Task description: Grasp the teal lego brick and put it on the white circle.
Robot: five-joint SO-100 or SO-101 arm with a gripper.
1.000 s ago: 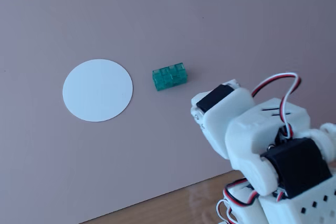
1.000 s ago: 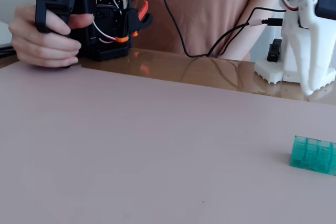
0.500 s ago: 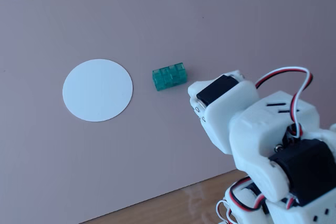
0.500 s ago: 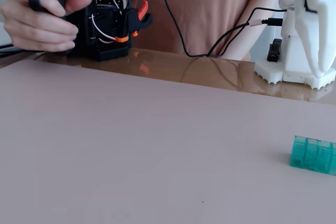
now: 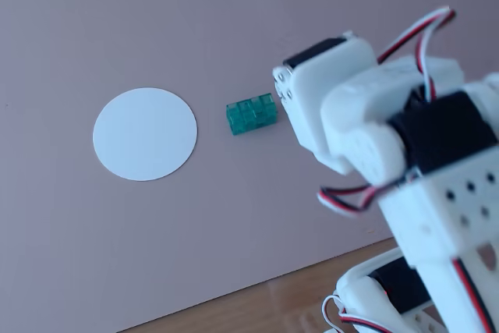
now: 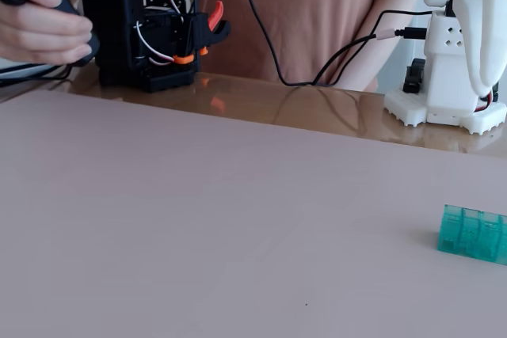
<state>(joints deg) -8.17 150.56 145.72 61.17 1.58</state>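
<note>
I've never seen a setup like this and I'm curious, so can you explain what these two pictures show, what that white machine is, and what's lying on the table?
The white machine is a small robot arm with motors at its joints and red, white and black wires. One fixed view looks down past it onto a pinkish mat. On the mat lie a flat white circle and, beside it but not touching, a teal lego brick. The other fixed view sits low at table level: the brick is at its right edge, the arm's white base stands behind, and a person's hand grips a black device with orange parts. The arm's end effector is not visible, and nothing holds the brick.
</note>
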